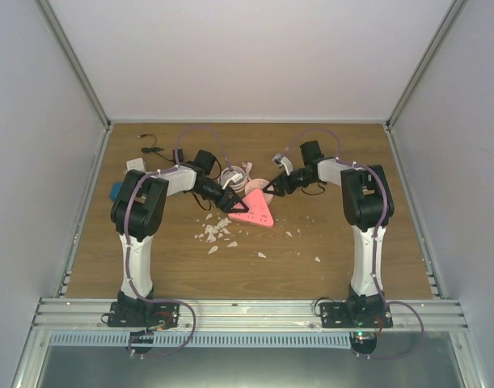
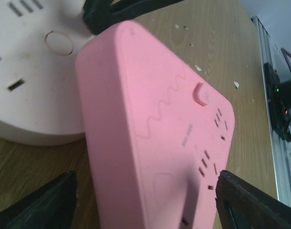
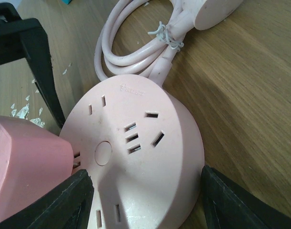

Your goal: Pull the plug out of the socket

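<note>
The socket (image 1: 253, 210), a salmon-pink triangular strip, lies mid-table with one corner raised onto a pale pink round disc (image 1: 259, 187). In the left wrist view the socket (image 2: 155, 119) fills the frame, tilted, with its outlet slots facing up. My left gripper (image 2: 146, 177) is open and straddles it, with wood showing between the left finger (image 2: 40, 205) and the strip. My right gripper (image 3: 145, 171) is part open around the disc (image 3: 135, 157), a finger against each side of its rim. The socket's corner (image 3: 26, 162) overlaps the disc's left edge. The plug is hidden.
A pale pink cord (image 3: 112, 43), coiled and tied, runs from the disc to a bulky end (image 3: 212, 12). White crumbs (image 1: 214, 234) are scattered in front of the socket. A blue object (image 1: 117, 191), a white block (image 1: 135, 166) and a black cable (image 1: 149, 149) lie at the left.
</note>
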